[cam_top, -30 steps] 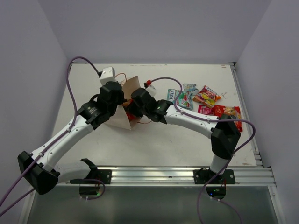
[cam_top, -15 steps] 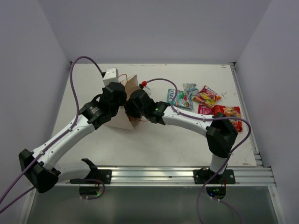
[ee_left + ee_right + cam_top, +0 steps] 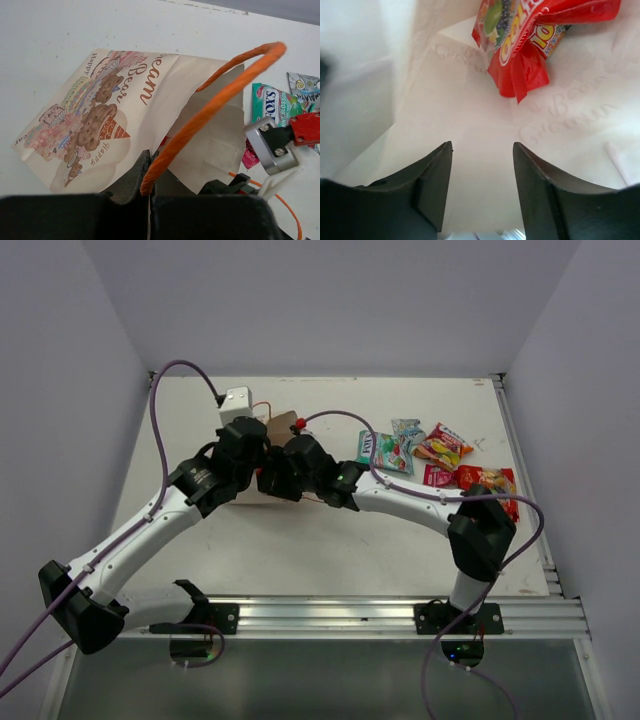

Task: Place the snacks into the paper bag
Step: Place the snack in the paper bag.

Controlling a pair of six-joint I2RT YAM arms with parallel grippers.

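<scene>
The paper bag [image 3: 100, 110] lies on its side, mouth toward the right; it shows in the top view [image 3: 282, 427] between both wrists. My left gripper [image 3: 149, 165] is shut on the bag's rim and its orange cord handle [image 3: 215, 100], holding the mouth open. My right gripper [image 3: 482, 147] is open and empty, reaching inside the bag. A red snack packet [image 3: 530, 35] lies inside the bag just beyond its fingertips. Other snacks lie on the table to the right: the FOX'S packet [image 3: 378, 450], a light blue one [image 3: 405, 430], a multicoloured one [image 3: 442, 445], a magenta one [image 3: 438, 476] and a red one [image 3: 490, 485].
The right arm's forearm [image 3: 400, 502] stretches from the bag to its base at the front right. A metal rail [image 3: 330, 615] runs along the table's near edge. Purple cables loop above both arms.
My right gripper has pushed further left into the bag. The bag has tipped lower and flatter. My left gripper has kept its hold on the rim.
</scene>
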